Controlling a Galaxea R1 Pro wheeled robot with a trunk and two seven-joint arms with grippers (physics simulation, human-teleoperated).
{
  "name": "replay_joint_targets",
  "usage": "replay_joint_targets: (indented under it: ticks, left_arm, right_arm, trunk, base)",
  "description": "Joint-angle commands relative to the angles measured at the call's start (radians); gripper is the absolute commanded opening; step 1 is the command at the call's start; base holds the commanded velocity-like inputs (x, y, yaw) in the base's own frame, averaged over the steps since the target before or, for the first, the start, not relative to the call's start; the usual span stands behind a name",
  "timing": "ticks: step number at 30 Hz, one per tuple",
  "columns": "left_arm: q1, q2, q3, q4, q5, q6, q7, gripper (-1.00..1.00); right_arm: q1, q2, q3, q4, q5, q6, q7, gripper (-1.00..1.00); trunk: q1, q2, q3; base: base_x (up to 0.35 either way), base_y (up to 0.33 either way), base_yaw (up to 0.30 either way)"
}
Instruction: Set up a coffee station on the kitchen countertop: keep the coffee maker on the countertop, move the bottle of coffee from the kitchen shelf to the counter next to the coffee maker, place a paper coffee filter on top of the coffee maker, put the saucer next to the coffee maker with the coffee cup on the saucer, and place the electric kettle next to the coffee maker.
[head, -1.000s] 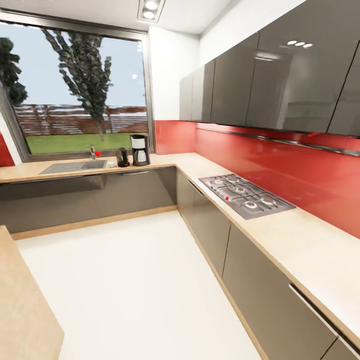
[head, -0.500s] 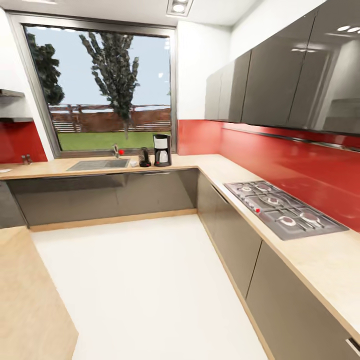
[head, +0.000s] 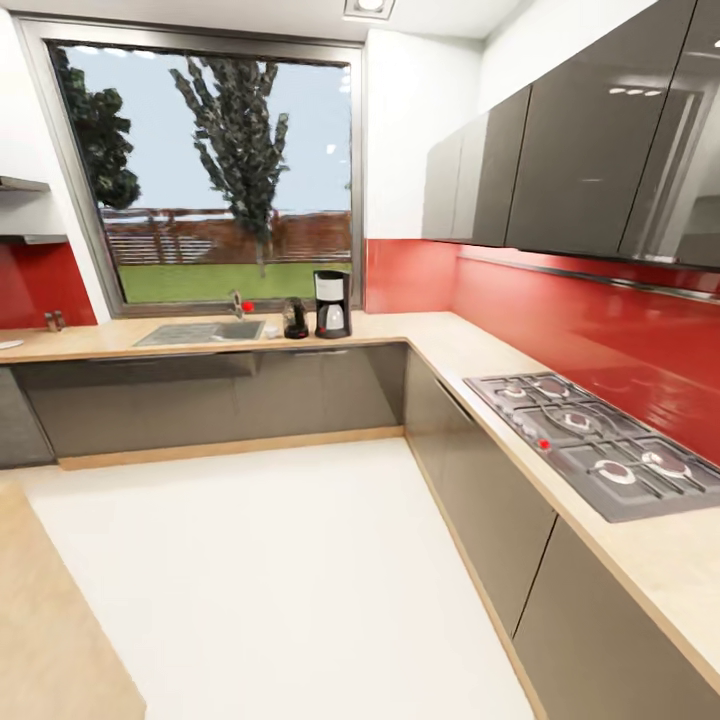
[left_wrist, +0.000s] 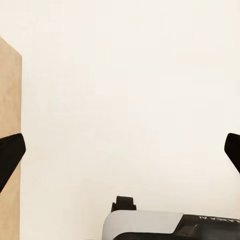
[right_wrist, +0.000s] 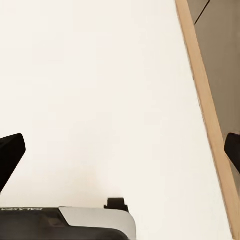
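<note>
The one bit of lettering is on the robot's base in the wrist views, a small upside-down word that seems to read "GALAXEA", too faint to be sure. In the head view, at far left, two small shelves (head: 22, 210) sit above a red backsplash (head: 560, 300), with a white disc-like thing (head: 8, 344), too small to name, on the kitchen countertop (head: 440, 345) below. That pale worktop runs under a big window (head: 205, 170) showing trees, a fence and grass, past a recessed sink (head: 200, 332) with a red-tipped tap. Just right of the sink stands the electric kettle (head: 295, 319), and just beside it the taller coffee maker (head: 332, 304), both near the window corner. The worktop then turns along the right wall, carrying a grey gas hob (head: 590, 440) below glossy dark wall cabinets (head: 560, 150). The floor (head: 280, 570) is plain white; a tan wooden top (head: 50, 620) fills the lower left. The left gripper (left_wrist: 120, 150) has its fingers spread wide over the floor, and the right gripper (right_wrist: 120, 150) likewise, near the cabinet plinth.
</note>
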Motion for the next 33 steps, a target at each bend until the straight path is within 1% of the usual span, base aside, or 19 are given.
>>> replay_joint_targets:
  ticks: [1, 10, 16, 25, 33]
  left_arm:
    - [-0.001, 0.000, 0.002, 0.001, 0.004, -0.004, 0.000, 1.00]
    - [-0.002, 0.006, 0.003, 0.001, 0.004, -0.004, 0.001, 1.00]
    - [-0.002, 0.008, 0.003, 0.001, 0.004, -0.004, 0.000, 1.00]
    - [-0.002, 0.012, 0.003, 0.001, 0.004, -0.004, 0.000, 1.00]
    - [-0.002, 0.014, 0.003, 0.001, 0.005, -0.004, 0.001, 1.00]
  right_arm:
    - [0.000, 0.000, 0.000, 0.001, 0.000, -0.002, -0.001, 1.00]
    - [0.000, -0.001, 0.000, 0.001, 0.000, -0.002, -0.001, 1.00]
    - [0.000, -0.001, 0.000, -0.001, -0.001, -0.002, 0.000, 1.00]
    - [0.000, -0.001, -0.001, 0.000, -0.001, -0.002, -0.001, 1.00]
    - [0.000, -0.001, -0.001, 0.000, -0.001, -0.003, -0.001, 1.00]
  trunk:
    - [0.001, -0.002, -0.002]
    - [0.001, -0.002, -0.002]
    - [0.001, -0.002, -0.002]
    - [0.001, -0.002, -0.002]
    - [0.001, -0.002, -0.002]
  base:
    - [0.338, 0.000, 0.000]
    - [0.339, 0.004, 0.000]
    - [0.336, 0.096, 0.008]
    - [0.333, 0.079, 0.199]
    - [0.333, 0.003, 0.025]
